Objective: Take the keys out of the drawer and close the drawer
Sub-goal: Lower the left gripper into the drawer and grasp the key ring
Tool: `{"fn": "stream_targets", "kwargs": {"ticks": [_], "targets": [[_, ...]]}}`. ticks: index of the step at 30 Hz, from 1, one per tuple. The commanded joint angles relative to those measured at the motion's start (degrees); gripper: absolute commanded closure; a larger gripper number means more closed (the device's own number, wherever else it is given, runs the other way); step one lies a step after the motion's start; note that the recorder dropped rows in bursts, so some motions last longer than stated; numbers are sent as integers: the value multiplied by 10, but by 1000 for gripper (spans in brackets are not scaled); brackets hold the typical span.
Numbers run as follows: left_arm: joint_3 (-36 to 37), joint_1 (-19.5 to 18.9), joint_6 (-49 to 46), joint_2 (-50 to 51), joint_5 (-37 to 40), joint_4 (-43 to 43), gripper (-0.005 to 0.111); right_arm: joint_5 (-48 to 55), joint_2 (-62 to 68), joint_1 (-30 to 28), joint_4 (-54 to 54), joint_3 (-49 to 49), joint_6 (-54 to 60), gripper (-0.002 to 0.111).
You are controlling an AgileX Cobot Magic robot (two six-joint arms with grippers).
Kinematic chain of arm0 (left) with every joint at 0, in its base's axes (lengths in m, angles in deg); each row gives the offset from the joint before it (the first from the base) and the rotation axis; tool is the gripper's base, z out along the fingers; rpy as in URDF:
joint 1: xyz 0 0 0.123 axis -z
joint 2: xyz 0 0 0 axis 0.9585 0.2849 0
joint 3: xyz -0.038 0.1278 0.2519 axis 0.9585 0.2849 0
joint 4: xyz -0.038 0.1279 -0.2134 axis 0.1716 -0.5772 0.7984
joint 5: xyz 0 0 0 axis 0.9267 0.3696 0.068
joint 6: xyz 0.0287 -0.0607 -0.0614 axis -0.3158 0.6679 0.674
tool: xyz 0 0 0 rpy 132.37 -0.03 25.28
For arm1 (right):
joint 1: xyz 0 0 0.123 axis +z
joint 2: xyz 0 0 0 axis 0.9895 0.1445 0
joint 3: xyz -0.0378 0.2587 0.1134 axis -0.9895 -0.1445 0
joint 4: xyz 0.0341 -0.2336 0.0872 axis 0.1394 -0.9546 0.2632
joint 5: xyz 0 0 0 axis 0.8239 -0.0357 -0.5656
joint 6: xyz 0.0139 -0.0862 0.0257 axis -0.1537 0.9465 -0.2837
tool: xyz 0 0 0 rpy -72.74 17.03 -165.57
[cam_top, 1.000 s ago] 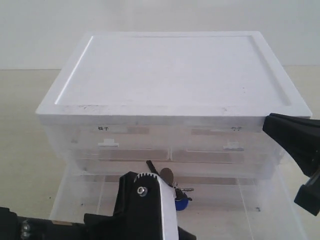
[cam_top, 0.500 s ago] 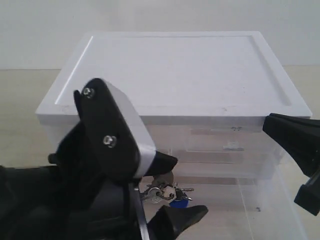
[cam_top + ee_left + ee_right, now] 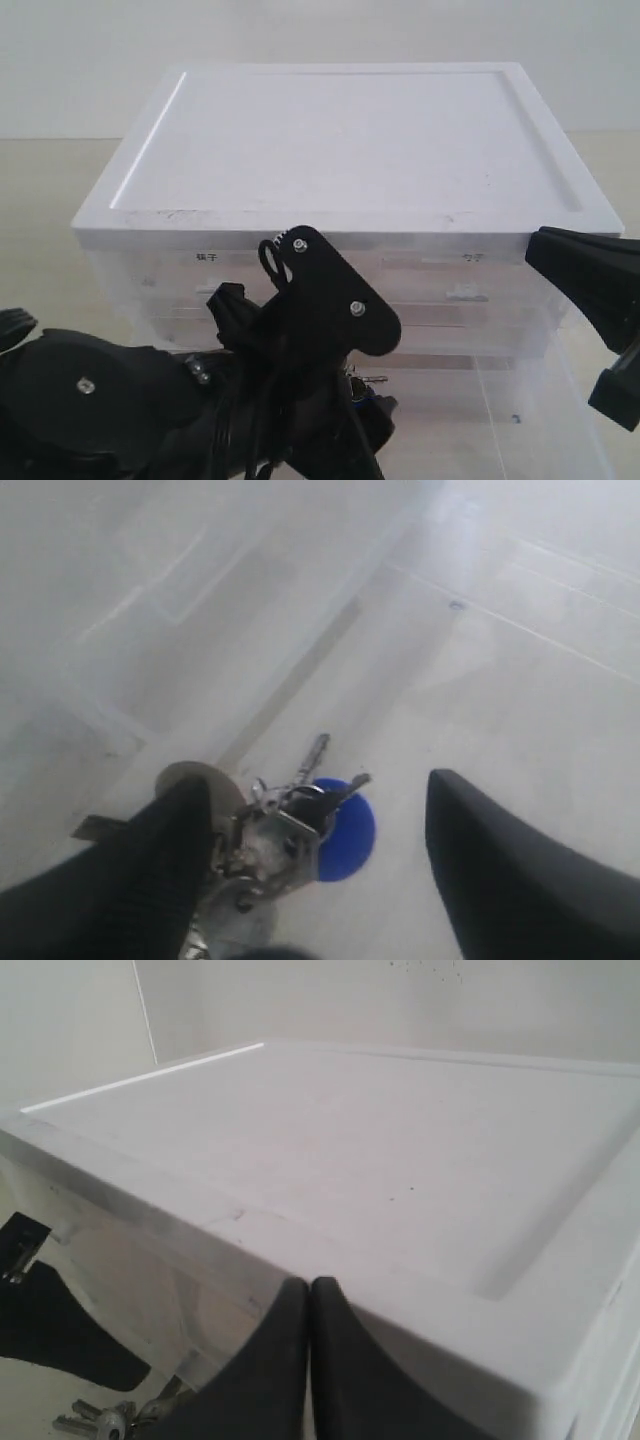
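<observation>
The small bunch of silver metal keys with a round blue plastic fob (image 3: 300, 820) lies on the floor of the shallow translucent plastic drawer (image 3: 480, 400). The drawer stands pulled out at the foot of the white-topped plastic cabinet (image 3: 340, 140), and the bunch sits about mid-width, towards the far side under the cabinet front. The left gripper (image 3: 318, 785) is down inside the drawer with its fingers (image 3: 150, 870) spread apart, holding nothing. One finger is right against the ring side of the bunch and the other stands well clear beyond the fob. A good grasp would probably shift slightly towards the fob so the bunch sits centred, with the tips low against the floor, closing on ring and fob together rather than on one loose blade. The lift should go straight up, since the keys will dangle and could catch the drawer's wall. The right gripper (image 3: 306, 1295) waits by the cabinet's right front corner, fingers pressed together on nothing.
</observation>
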Motion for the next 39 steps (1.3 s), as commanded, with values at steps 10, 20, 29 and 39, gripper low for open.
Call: {"fn": "stream_targets", "kwargs": {"ticks": [10,20,29,39], "targets": [[-12,-33,41,61,10,3,49,14,2,0,7,3,-5,109],[-12,-33,21,63,44,3,92,14,2,0,7,3,-7,109],[-12,-31,-11,31,44,3,102,14,2,0,7,3,-7,109],[-12,-12,-59,-74,53,3,102,14,2,0,7,3,-7,109]]}}
